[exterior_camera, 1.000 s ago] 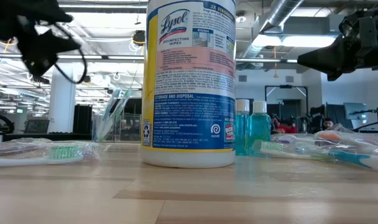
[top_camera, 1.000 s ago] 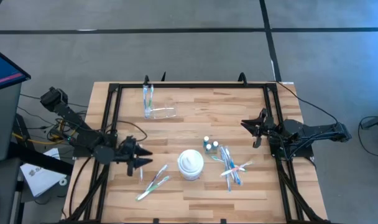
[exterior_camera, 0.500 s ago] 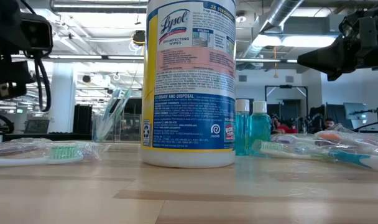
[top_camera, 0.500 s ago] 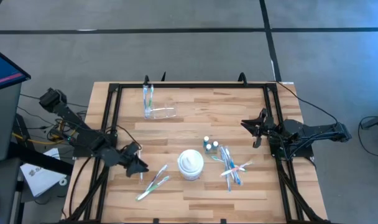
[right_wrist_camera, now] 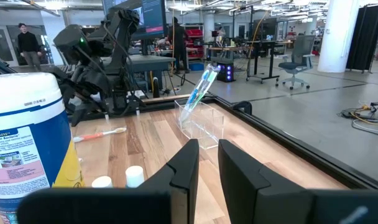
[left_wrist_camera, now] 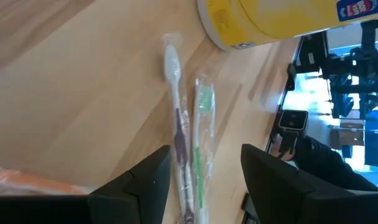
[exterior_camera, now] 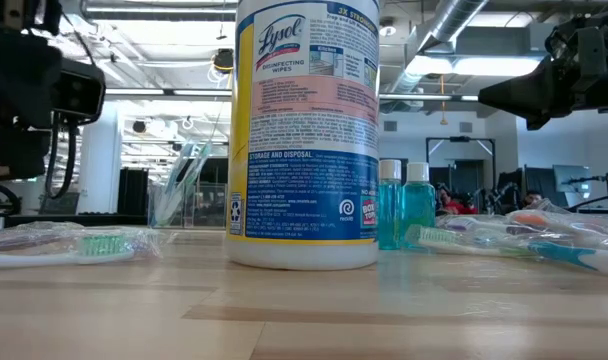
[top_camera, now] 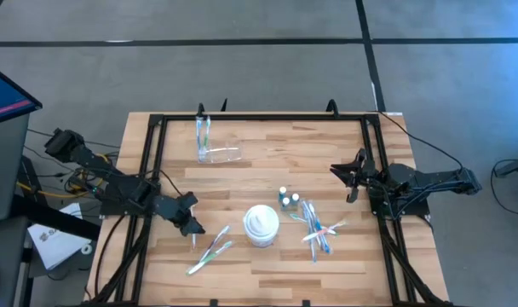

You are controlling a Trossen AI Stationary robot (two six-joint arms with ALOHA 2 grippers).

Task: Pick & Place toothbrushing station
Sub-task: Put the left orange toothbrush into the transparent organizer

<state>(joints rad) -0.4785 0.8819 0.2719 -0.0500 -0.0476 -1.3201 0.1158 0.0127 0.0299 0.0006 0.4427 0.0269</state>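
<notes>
Pastel wrapped toothbrushes (left_wrist_camera: 188,149) lie lengthwise just ahead of the left gripper (top_camera: 191,227), whose jaws are released.

One tub (top_camera: 261,224) and three small blue bottles (top_camera: 284,199). Two clear cups (top_camera: 218,154) side by side, as far as can be told, hold two upright brushes (top_camera: 202,132) — one blue, one green. Two wrapped brushes (top_camera: 212,246) lie flat, plus one orange brush (right_wrist_camera: 99,133). The pile (top_camera: 315,227) holds several more brushes — too tangled to count. Two arms (top_camera: 114,189).
</notes>
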